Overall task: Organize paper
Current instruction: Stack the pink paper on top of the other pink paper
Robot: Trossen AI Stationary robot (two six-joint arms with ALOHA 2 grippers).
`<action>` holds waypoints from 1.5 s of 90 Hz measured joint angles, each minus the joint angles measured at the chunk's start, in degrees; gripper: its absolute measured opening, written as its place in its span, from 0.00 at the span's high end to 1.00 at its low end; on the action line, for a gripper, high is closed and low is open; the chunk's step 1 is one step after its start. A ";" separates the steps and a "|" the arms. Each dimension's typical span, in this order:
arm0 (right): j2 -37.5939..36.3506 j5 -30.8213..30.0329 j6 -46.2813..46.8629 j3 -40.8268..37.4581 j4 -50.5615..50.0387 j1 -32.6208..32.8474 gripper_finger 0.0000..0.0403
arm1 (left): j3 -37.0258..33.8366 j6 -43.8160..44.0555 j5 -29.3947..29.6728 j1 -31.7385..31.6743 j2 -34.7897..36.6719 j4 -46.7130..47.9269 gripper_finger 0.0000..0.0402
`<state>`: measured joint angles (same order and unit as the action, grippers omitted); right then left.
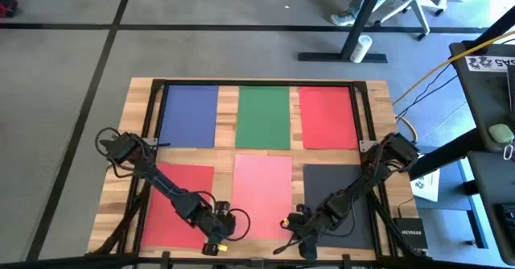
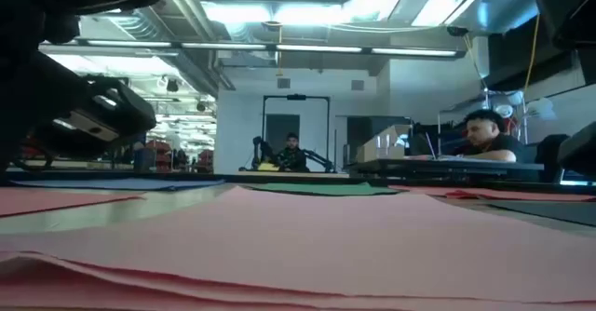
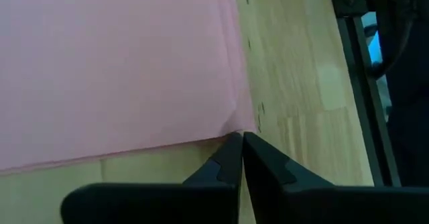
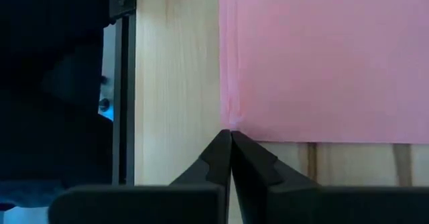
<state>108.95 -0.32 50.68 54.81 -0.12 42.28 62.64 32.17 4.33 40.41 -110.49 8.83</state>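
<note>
Paper mostly laid out: six sheets gridded on tabletop (image 1: 378, 92). Left pincer (image 3: 241, 158) and right pincer (image 4: 230, 155), both closed, pinch pink sheet (image 1: 262, 187) corners; final squaring left.

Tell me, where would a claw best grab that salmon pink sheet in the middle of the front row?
Probably at a near corner, coming in low from the table's front edge. The salmon pink sheet lies flat on the wood, so only its edges offer purchase. The left claw and right claw each sit shut at a near corner.
</note>
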 joint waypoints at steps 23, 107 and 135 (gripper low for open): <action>0.26 0.39 -1.52 2.74 -1.35 0.00 1.00 | 4.92 0.13 -1.52 2.34 -0.10 7.55 1.00; -0.44 -7.64 -35.61 22.71 -48.38 -24.73 1.00 | 11.95 -6.96 -0.08 1.71 0.01 16.08 1.00; -0.47 -5.75 -46.60 22.67 -43.45 -39.71 1.00 | 11.94 -6.96 2.20 2.12 -3.05 15.66 1.00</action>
<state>108.47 -6.07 4.08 77.48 -43.57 2.57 74.58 25.21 6.53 42.53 -113.54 24.49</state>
